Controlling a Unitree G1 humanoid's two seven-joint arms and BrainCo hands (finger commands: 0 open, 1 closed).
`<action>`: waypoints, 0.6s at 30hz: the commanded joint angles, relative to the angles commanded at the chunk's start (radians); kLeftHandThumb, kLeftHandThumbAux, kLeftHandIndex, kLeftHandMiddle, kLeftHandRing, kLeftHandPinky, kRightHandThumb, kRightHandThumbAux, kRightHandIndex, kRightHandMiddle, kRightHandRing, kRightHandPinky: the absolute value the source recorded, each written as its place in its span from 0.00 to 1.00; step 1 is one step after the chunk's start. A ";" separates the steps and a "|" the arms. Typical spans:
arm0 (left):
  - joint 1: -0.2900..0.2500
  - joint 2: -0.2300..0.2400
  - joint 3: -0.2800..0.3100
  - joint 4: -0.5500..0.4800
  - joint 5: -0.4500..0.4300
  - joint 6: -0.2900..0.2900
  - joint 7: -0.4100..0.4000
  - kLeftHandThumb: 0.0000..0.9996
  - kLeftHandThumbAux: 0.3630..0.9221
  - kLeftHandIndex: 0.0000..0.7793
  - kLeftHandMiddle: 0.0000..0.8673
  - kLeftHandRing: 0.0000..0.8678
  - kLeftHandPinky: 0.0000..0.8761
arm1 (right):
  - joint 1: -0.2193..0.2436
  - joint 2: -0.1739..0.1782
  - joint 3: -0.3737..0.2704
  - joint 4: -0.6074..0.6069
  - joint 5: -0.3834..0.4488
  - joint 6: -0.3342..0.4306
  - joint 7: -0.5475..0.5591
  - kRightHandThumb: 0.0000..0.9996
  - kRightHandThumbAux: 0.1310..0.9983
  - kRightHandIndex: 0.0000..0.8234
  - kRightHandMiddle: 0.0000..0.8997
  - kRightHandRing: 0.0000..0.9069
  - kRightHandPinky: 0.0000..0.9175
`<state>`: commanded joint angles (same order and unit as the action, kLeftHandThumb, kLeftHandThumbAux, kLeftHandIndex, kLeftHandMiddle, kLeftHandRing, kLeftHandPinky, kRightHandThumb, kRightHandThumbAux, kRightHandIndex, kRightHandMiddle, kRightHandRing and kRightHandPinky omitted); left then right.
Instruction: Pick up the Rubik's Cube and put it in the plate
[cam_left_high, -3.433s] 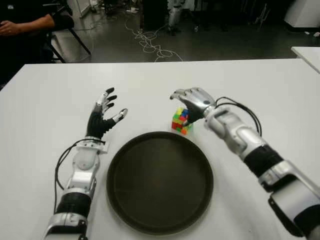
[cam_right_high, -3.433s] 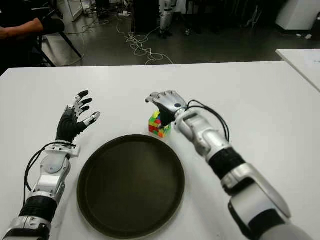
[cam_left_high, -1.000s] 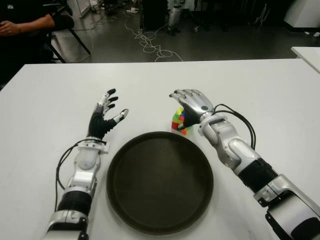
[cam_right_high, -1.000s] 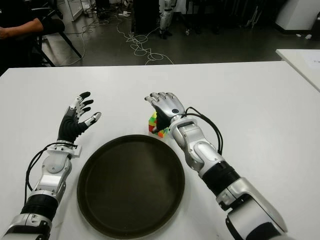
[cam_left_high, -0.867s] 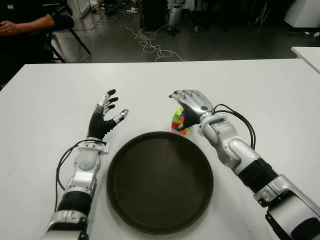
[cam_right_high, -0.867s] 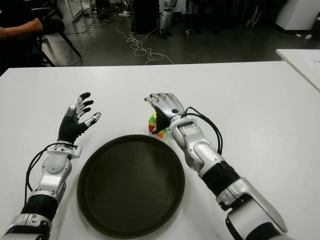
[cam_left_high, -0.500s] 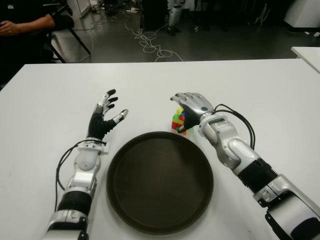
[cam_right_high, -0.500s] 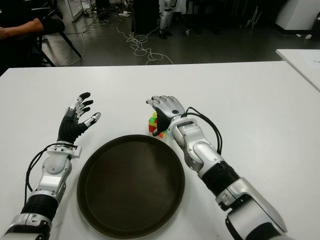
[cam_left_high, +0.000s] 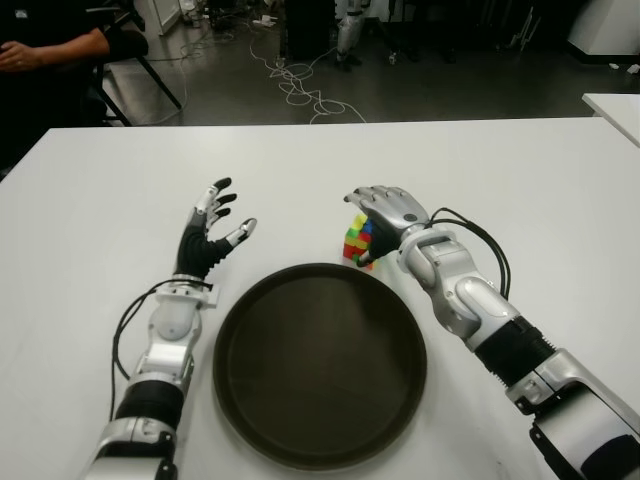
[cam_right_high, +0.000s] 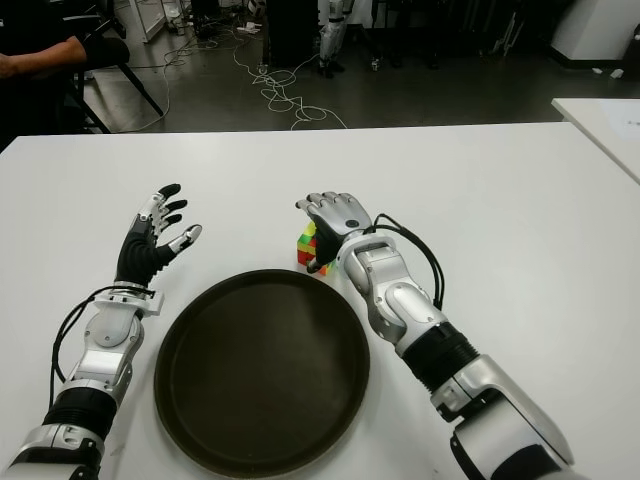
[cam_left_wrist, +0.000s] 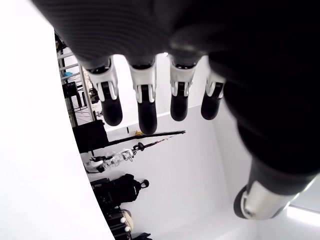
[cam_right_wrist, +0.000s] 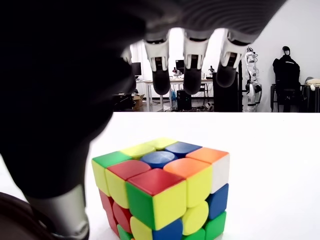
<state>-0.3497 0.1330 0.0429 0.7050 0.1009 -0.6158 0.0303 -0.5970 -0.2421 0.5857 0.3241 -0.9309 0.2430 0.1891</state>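
White tabletop (cam_left_high: 520, 180) stretches out in front of me, and beyond its far edge lie a dark floor and a tangle of cables (cam_left_high: 300, 85); a person's arm (cam_left_high: 45, 50) shows at the far left. Nearer me sits the dark round plate (cam_left_high: 320, 365), with nothing in it. The Rubik's Cube (cam_left_high: 357, 242) stands on the table just past the plate's far rim. My right hand (cam_left_high: 388, 212) arches over the cube, palm down, fingers (cam_right_wrist: 192, 75) curved above it with a clear gap and the thumb low beside it, gripping nothing yet. My left hand (cam_left_high: 208, 232) shows left of the plate, palm turned inward, fingers spread wide.
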 joint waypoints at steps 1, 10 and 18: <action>0.000 0.000 0.000 -0.001 0.000 0.002 0.000 0.15 0.53 0.13 0.13 0.14 0.16 | 0.001 0.001 -0.001 0.000 0.000 0.000 -0.003 0.00 0.76 0.01 0.03 0.02 0.04; 0.003 -0.003 0.002 -0.008 -0.001 0.010 0.004 0.15 0.54 0.12 0.12 0.13 0.14 | 0.003 0.004 -0.006 0.007 0.005 -0.006 -0.026 0.00 0.76 0.01 0.04 0.03 0.05; 0.005 -0.003 0.001 -0.014 0.000 0.014 0.007 0.15 0.57 0.13 0.14 0.15 0.16 | 0.002 0.008 -0.009 0.032 0.012 -0.025 -0.063 0.00 0.76 0.02 0.05 0.05 0.06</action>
<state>-0.3449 0.1295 0.0434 0.6913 0.1011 -0.6022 0.0369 -0.5952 -0.2345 0.5762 0.3562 -0.9193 0.2182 0.1265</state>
